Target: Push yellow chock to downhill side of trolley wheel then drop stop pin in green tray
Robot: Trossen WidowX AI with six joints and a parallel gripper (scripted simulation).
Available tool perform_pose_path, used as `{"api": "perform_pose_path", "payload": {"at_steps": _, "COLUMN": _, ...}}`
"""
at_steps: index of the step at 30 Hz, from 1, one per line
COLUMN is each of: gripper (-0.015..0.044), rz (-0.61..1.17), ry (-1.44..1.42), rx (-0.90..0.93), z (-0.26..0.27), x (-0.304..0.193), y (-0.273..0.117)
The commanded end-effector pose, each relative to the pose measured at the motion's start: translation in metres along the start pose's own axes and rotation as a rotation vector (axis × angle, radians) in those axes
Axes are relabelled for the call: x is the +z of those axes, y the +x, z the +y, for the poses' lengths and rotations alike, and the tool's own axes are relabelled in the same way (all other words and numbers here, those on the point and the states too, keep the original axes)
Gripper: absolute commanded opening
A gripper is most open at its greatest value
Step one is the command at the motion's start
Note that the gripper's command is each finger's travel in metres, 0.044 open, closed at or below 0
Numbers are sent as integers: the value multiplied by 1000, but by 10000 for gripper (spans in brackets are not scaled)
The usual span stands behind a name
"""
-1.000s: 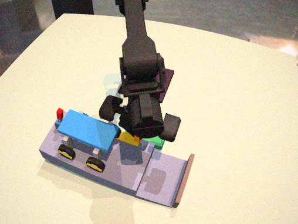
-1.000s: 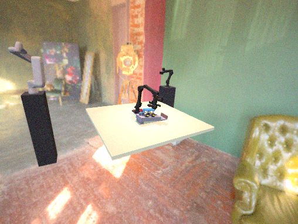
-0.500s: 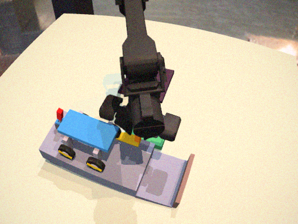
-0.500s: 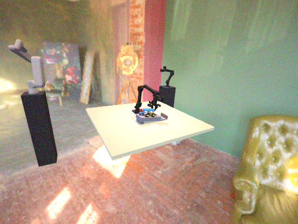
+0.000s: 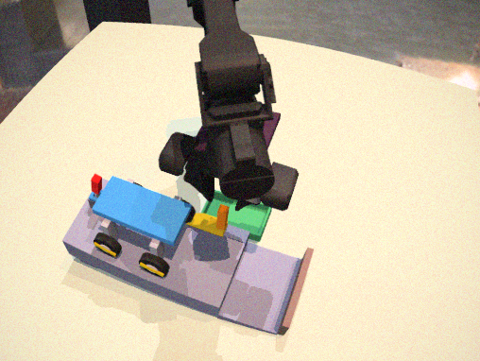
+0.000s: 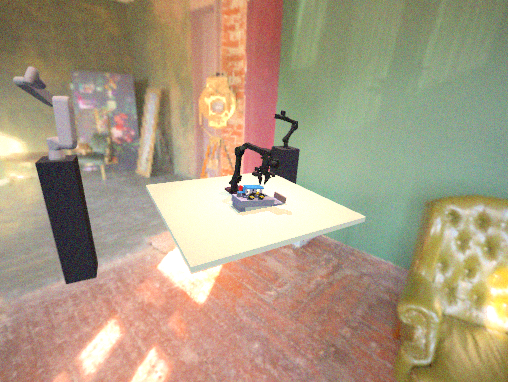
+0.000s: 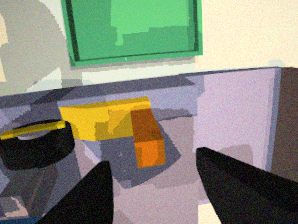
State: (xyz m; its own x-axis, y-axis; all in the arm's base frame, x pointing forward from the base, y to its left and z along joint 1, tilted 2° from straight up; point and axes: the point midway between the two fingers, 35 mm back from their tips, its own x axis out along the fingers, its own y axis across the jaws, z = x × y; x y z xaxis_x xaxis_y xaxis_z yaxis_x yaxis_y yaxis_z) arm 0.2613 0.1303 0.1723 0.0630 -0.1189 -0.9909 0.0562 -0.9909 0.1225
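Observation:
The blue trolley [image 5: 142, 208] [image 6: 254, 187] stands on the grey-lilac ramp [image 5: 208, 283] [image 6: 250, 204]. The red-headed stop pin [image 5: 96, 183] [image 6: 240, 188] stands upright at its uphill end. The yellow chock [image 5: 203, 222] [image 7: 95, 120] lies on the ramp on the downhill side of the trolley's far front wheel [image 7: 37, 150] and appears to touch it. Its orange handle [image 5: 222, 217] [image 7: 150, 152] sticks up. My gripper [image 5: 225, 202] [image 6: 263, 181] [image 7: 153, 163] is partly open, with its fingers apart on either side of the handle and not touching it. The green tray [image 5: 266, 224] [image 7: 135, 57] shows nothing inside.
A brown end board [image 5: 298, 290] [image 6: 280, 197] [image 7: 290, 125] stands across the ramp's downhill end. The tray is on the tabletop [image 5: 378, 189] beside the ramp's far side, partly hidden by my gripper in the top view.

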Motion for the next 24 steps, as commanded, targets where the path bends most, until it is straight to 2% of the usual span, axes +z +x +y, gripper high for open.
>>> {"api": "perform_pose_path", "payload": {"at_steps": 1, "gripper": 190, "rz": 4, "ry": 3, "rx": 4, "z": 1, "x": -1, "y": -13}}
{"api": "perform_pose_path", "payload": {"at_steps": 2, "gripper": 190, "rz": 4, "ry": 3, "rx": 4, "z": 1, "x": -1, "y": -14}}
{"api": "perform_pose_path", "payload": {"at_steps": 6, "gripper": 295, "rz": 1, "ry": 0, "rx": -1, "z": 0, "x": 0, "y": -5}}
{"api": "perform_pose_path", "payload": {"at_steps": 10, "gripper": 190, "rz": 121, "ry": 92, "rx": 3, "z": 15, "x": -21, "y": -25}}
{"api": "perform_pose_path", "payload": {"at_steps": 24, "gripper": 190, "rz": 139, "ry": 1048, "rx": 93, "z": 130, "x": -46, "y": -33}}
